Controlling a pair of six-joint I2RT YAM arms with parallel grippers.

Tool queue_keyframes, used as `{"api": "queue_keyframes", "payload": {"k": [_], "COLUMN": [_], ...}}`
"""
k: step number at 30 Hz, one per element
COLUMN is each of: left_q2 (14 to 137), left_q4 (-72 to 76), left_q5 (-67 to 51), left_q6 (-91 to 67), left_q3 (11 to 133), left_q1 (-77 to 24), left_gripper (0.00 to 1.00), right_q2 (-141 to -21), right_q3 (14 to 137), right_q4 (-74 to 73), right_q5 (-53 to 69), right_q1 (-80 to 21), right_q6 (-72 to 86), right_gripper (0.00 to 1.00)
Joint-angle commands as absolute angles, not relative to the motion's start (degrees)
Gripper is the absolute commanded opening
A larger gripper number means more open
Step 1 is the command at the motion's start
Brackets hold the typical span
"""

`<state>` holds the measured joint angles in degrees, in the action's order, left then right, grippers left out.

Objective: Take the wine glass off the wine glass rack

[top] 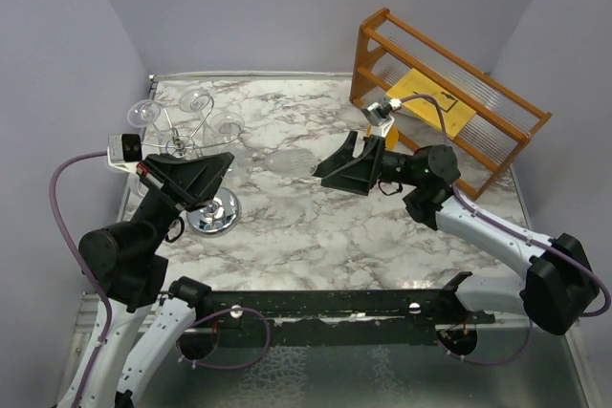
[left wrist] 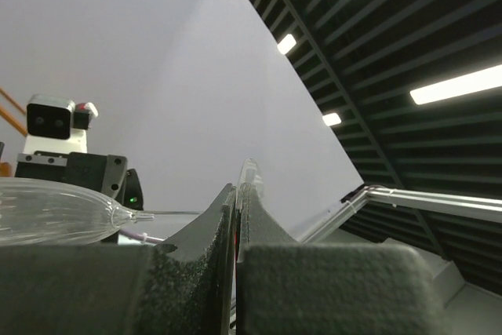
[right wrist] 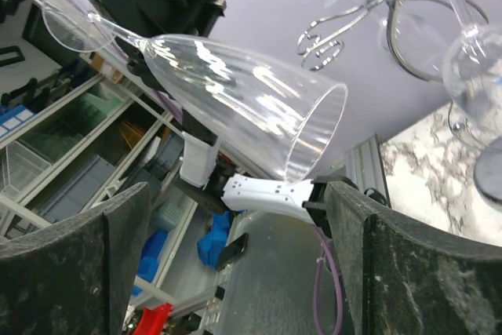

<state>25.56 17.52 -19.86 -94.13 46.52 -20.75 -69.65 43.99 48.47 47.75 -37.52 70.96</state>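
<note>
Clear glass, pinched by its foot in my left hand; my right hand gapes wide, empty

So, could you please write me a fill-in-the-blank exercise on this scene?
1. The left gripper is shut on the wine glass; the right gripper is ___.
2. The wine glass rack stands on the table's ___ side.
3. The wooden shelf rack stands in the far ___ corner.
Missing words: open; left; right.
</note>
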Motion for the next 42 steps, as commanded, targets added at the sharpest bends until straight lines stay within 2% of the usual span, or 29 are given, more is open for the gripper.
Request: {"api": "queue_keyframes", "payload": {"k": [1, 4, 10, 14, 18, 23, 28, 36, 39, 40, 42], "left_q2": [24.1, 23.8, 23.2, 22.9, 23.6, 23.8, 23.9, 24.8, 25.3, 25.2, 24.5], "left_q4": [25.6, 28.8, 36.3, 39.8, 44.1, 49.8, 51.5, 52.2, 51.8, 51.3, 48.9], "left_q5": [-19.1, -18.8, -17.1, -14.9, -14.1, -11.8, -10.9, -11.1, -12.0, -12.1, -12.6], "left_q6": [-99.3, -101.2, -105.9, -107.5, -109.9, -112.7, -113.3, -113.0, -112.2, -111.6, -109.7], "left_q3": [44.5, 42.2, 36.6, 34.3, 32.5, 29.5, 28.2, 27.9, 28.3, 28.4, 29.0], "left_q1": [-21.0, -21.1, -21.1, -21.1, -21.1, -21.0, -21.1, -21.1, -21.1, -21.1, -21.1], "left_gripper": [0.0, 0.0, 0.0, 0.0, 0.0, 0.0, 0.0, 0.0, 0.0, 0.02, 0.17], "right_q2": [-72.0, -72.8, -73.6, -72.9, -72.8, -73.0, -73.0, -74.2, -74.8, -74.9, -74.8], "right_q3": [44.3, 44.7, 43.7, 42.8, 42.5, 42.4, 42.2, 43.7, 44.3, 44.4, 44.7], "right_q4": [62.2, 65.0, 75.2, 76.1, 78.8, 81.6, 82.4, 82.8, 83.7, 83.9, 84.1], "right_q5": [45.7, 45.7, 45.6, 45.1, 44.1, 42.7, 40.6, 39.4, 39.4, 39.4, 39.3], "right_q1": [-37.8, -37.8, -37.8, -37.8, -37.8, -37.9, -37.9, -38.4, -38.5, -38.5, -38.5], "right_q6": [76.4, 78.0, 82.4, 82.8, 83.8, 84.9, 85.3, 85.1, 85.2, 85.2, 84.8], "right_gripper": [0.89, 0.88, 0.77, 0.74, 0.64, 0.41, 0.24, 0.02, 0.01, 0.01, 0.01]}}
